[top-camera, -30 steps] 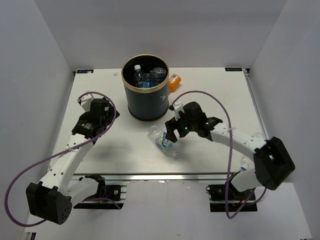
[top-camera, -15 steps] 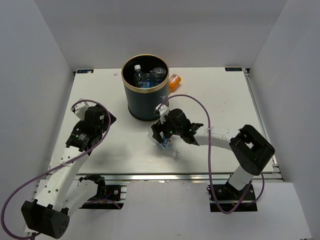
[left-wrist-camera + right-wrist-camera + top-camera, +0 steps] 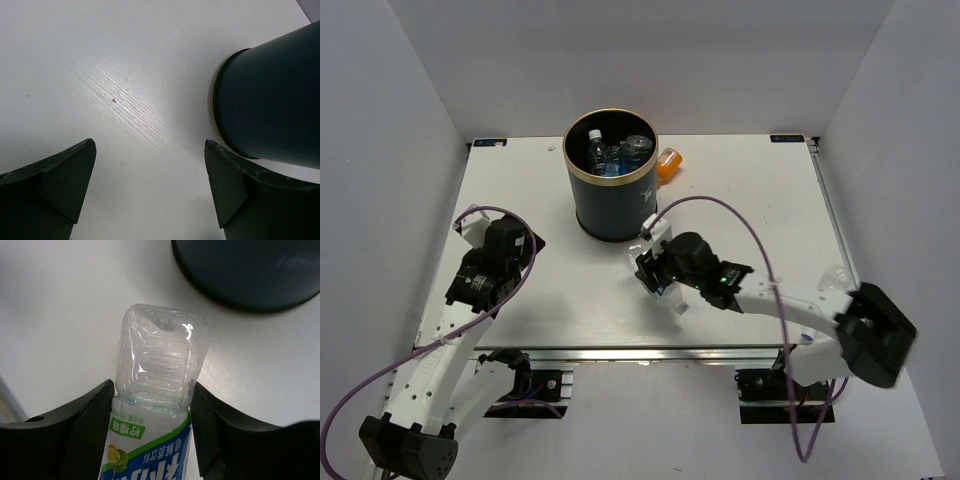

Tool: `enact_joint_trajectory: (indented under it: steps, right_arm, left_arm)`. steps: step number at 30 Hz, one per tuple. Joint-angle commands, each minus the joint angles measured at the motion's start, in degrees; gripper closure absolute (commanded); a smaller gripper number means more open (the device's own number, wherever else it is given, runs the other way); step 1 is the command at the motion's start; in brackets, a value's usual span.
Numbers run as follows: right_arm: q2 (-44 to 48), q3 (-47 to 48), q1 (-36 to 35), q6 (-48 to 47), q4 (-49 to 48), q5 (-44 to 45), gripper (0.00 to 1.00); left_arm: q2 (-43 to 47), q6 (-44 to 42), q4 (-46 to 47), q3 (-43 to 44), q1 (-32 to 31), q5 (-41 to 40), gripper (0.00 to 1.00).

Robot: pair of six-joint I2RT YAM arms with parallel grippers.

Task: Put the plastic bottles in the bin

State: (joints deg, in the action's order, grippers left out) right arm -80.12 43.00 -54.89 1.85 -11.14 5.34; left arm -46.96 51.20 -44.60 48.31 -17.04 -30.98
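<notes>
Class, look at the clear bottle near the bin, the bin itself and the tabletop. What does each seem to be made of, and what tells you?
The water bottle: thin clear plastic, glossy; see-through, ribbed, glinting. The bin: dark navy, satin; perhaps metal or coated board, gold rim. The tabletop: white, matte, fine woodgrain lines; probably laminate.

The water bottle [image 3: 160,360] has a blue and white label [image 3: 150,455]. A green patch [image 3: 127,429] on it holds white Chinese signs that look like 柠檬味. The big white signs below are cut off. The white logo [image 3: 647,198] on the bin [image 3: 605,205] is too small to read.
</notes>
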Motion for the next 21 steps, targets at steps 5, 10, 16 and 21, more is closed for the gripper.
enact_joint_trajectory:
  steps: [5, 10, 16, 21]
  right_arm:
    - [12.63, 16.38, -0.13, -5.79, -1.52, -4.03, 0.68]
    - [0.70, 39.02, 3.11, -11.51, -4.66, -1.74, 0.70]
    - [-19.85, 63.84, 8.04, -8.09, -1.87, -9.47, 0.65]
    - [-30.87, 75.81, 9.80, -4.49, -1.62, -9.29, 0.55]
  left_arm:
    - [0.29, -0.22, 1.62, 0.20, 0.07, -1.54, 0.02]
    - [-1.12, -2.42, 3.64, 2.66, 0.08, -0.31, 0.02]
    - [0.11, -3.03, 3.20, 3.63, 0.16, -2.41, 0.02]
    - [-0.15, -4.00, 4.26, 3.54, 0.25, -3.47, 0.02]
